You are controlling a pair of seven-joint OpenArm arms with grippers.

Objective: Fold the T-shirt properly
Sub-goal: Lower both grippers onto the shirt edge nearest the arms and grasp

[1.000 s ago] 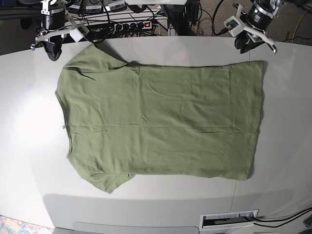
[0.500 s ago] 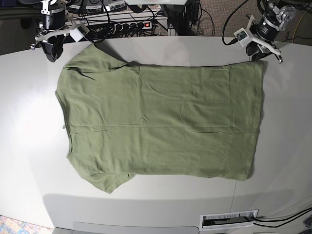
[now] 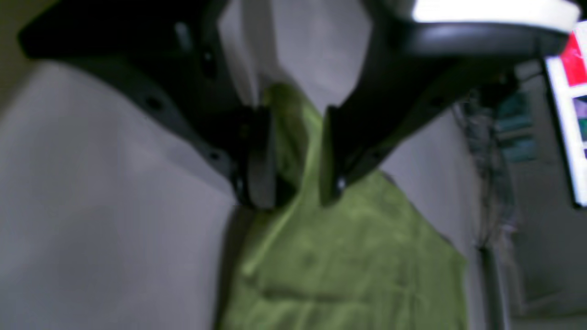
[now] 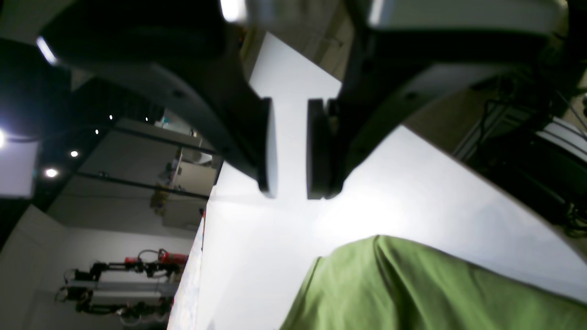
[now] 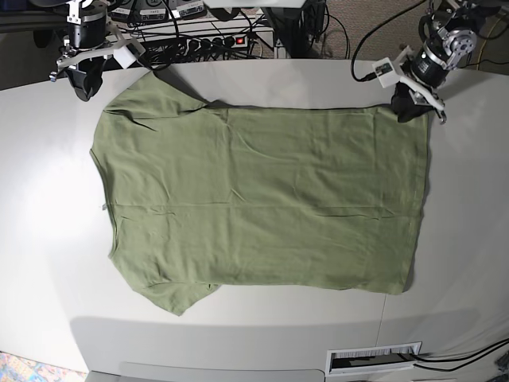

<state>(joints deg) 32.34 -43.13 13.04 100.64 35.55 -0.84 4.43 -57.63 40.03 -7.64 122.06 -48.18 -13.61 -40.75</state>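
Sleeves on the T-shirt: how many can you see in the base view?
2. On the T-shirt, one sleeve lies at the far-left corner near the right end effector; the other sleeve lies at the near-left corner. None hidden.

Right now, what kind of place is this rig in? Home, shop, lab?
Most likely a robotics lab or workshop. The T-shirt lies flat on a plain grey table, a power strip and tangled cables run behind it, and another robot arm stands in the background.

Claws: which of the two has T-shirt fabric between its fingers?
The left claw, at the T-shirt's hem corner; the right claw frames only bare table.
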